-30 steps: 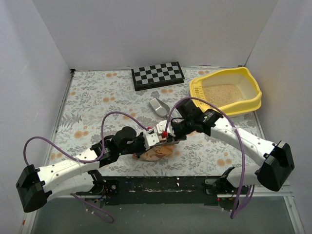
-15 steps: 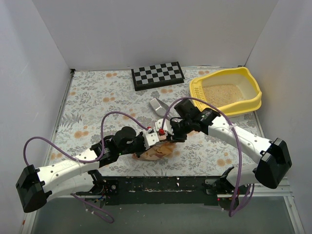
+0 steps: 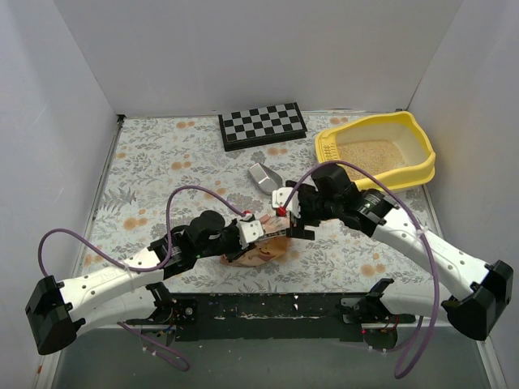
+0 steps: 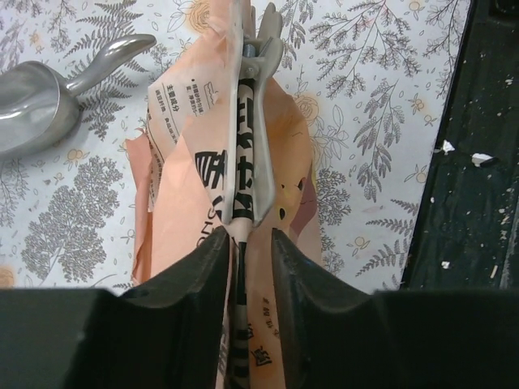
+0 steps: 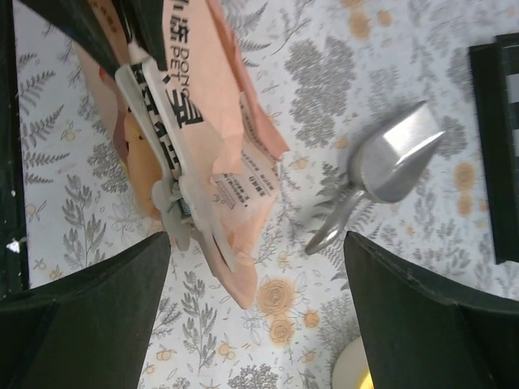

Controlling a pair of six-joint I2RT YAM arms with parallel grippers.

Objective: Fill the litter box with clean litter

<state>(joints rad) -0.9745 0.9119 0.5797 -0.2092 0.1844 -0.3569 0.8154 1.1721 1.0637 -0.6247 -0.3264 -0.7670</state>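
The yellow litter box [image 3: 407, 179] stands at the back right, with a layer of pale clean litter [image 3: 371, 154] inside. A peach litter bag [image 3: 259, 253] [image 4: 182, 203] [image 5: 215, 89] sits at the near middle, its folded top held by a white clip [image 4: 251, 138] [image 5: 158, 146]. My left gripper [image 3: 258, 229] [image 4: 247, 243] is opening around the bag's folded top, the jaws narrowly apart with free space beside the fold. My right gripper [image 3: 285, 211] [image 5: 258, 239] hangs wide open just right of the bag. Cloth and a corner of the bag show between its fingers.
A silver scoop [image 3: 263, 176] [image 4: 40, 113] [image 5: 389, 158] lies on the floral cloth between the bag and the checkerboard [image 3: 262, 124]. The black front rail [image 4: 478, 162] runs close to the bag's near side. White walls enclose the table.
My right gripper has opened wide, let go of the bag's top and drawn back to the right. The left jaws have eased slightly apart.
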